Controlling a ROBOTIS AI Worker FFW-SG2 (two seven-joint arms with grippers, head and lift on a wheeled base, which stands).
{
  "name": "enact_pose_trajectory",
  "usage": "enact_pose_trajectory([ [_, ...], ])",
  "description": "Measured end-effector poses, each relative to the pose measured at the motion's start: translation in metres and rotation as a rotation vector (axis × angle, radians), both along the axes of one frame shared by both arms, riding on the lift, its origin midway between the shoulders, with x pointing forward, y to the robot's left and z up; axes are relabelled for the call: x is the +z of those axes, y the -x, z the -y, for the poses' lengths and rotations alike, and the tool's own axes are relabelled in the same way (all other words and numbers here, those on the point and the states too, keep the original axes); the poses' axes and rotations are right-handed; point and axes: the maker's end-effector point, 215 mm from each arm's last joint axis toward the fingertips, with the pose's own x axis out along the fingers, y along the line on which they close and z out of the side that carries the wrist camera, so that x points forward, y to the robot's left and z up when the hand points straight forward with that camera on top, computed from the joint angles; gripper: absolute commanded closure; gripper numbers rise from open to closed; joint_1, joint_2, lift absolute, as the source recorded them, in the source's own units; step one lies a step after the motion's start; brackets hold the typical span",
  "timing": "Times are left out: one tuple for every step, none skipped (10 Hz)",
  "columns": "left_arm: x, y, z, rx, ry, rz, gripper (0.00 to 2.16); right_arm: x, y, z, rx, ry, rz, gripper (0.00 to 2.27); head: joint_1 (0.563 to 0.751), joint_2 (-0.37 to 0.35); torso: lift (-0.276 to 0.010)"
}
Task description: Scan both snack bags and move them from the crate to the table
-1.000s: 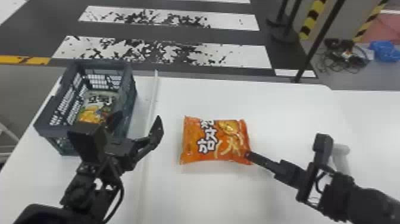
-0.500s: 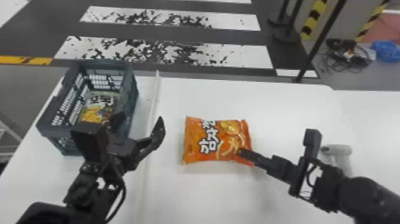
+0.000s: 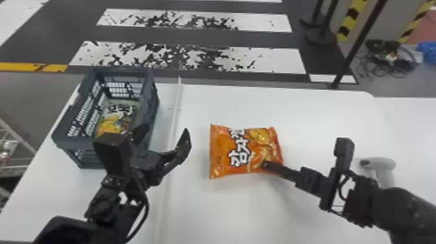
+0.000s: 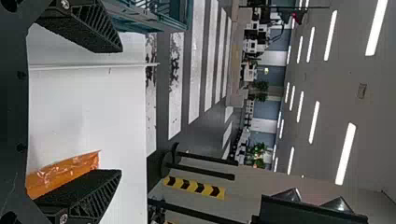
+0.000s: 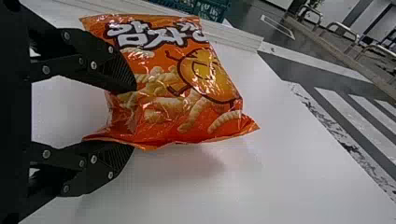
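"Where was the orange bag (image 3: 227,152)?"

"In the right gripper (image 3: 266,165), at the table (image 3: 324,116). The fingers (image 5: 123,70) were clamped on its four o'clock corner in the head view. I couldn't tell whether it touched the table."

"And the other bag (image 3: 113,125)?"

"Inside the crate (image 3: 78,139), roughly toward ten o'clock from the orange one."

"What about the left gripper (image 3: 163,134)?"

"Apart, with nothing between its fingers, at the crate's four o'clock side as the head view had it."

"Anything else at the table?"

"The scanner (image 3: 378,164), about three o'clock from the orange bag."
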Motion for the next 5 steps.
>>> enact_pose_trajectory([
  [0.000,0.000,0.001,-0.001,0.001,0.000,0.08,0.008,-0.007,0.006,-0.021,0.000,0.041,2.26,0.695,-0.030,-0.088],
  [0.000,0.000,0.002,-0.002,0.003,0.000,0.08,0.018,-0.011,0.010,-0.036,0.000,0.073,2.26,0.695,-0.038,-0.088],
  [0.000,0.000,0.002,-0.001,0.003,0.000,0.08,0.034,-0.015,0.016,-0.046,0.009,0.112,2.26,0.695,-0.046,-0.088],
  [0.000,0.000,0.002,-0.001,0.003,0.000,0.08,0.055,-0.021,0.025,-0.056,0.043,0.162,2.26,0.695,-0.056,-0.088],
  [0.001,-0.001,0.002,-0.001,0.003,0.001,0.08,0.076,-0.027,0.039,-0.063,0.128,0.220,2.26,0.695,-0.065,-0.088],
])
